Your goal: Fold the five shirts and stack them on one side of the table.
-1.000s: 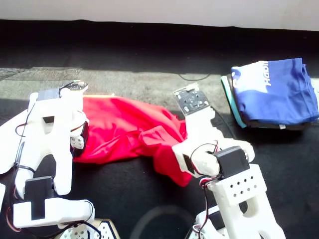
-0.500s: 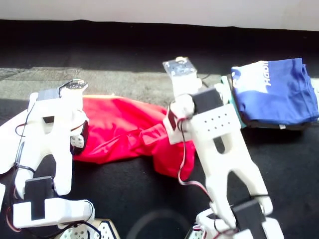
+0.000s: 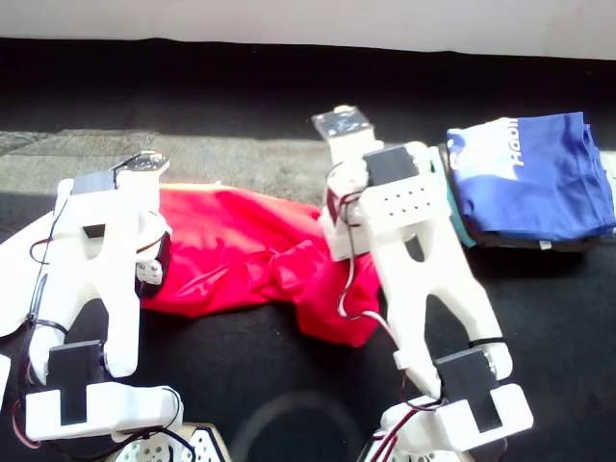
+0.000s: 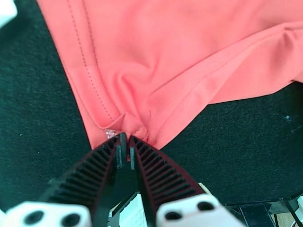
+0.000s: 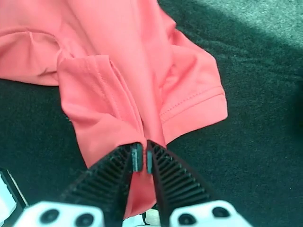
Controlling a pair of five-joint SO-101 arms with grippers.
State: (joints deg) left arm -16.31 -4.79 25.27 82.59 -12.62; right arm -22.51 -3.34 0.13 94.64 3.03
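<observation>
The right arm is stretching toward the far side now, a little farther out than a second ago, and dragging along the right end of the red shirt. The right gripper is clenching a fold of it, and the left gripper is pinching the left hem, holding its spot. The shirt is lying mid-table between them, likely being spread for folding. The folded stack is waiting far right.

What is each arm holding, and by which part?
Both hold the red shirt: left gripper pinches a bunched edge by its stitched hem, right gripper a fold beside a sleeve.
</observation>
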